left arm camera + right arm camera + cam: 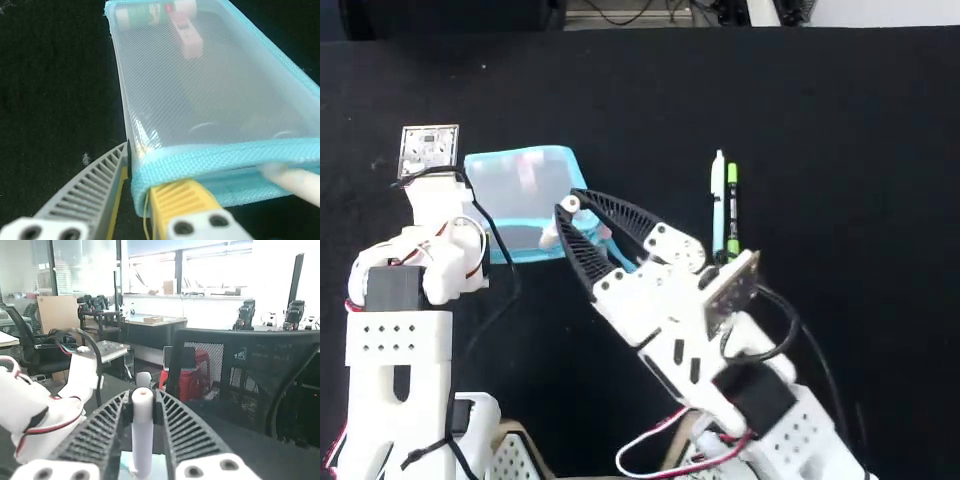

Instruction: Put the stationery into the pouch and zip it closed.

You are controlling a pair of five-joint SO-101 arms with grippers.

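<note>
A translucent pouch point(525, 195) with teal trim lies on the black table, its mouth toward the arms. Through its mesh point(210, 85) I see a white and pink eraser point(186, 31) and a green and white item point(142, 14) at the far end. My left gripper point(141, 192) is shut on the pouch's near rim, at one corner. My right gripper point(582, 228) is shut on a white pen point(142, 430), held upright between its black fingers point(177, 432). The pen's tip point(295, 181) rests at the pouch's mouth. A white pen point(718, 200) and a green pen point(732, 205) lie side by side to the right.
The left arm point(420, 260) stands over the pouch's near left corner, and a cable point(490, 225) hangs beside it. The table's far edge point(640, 28) runs along the back. Office chairs point(250, 380) and desks stand in the room beyond.
</note>
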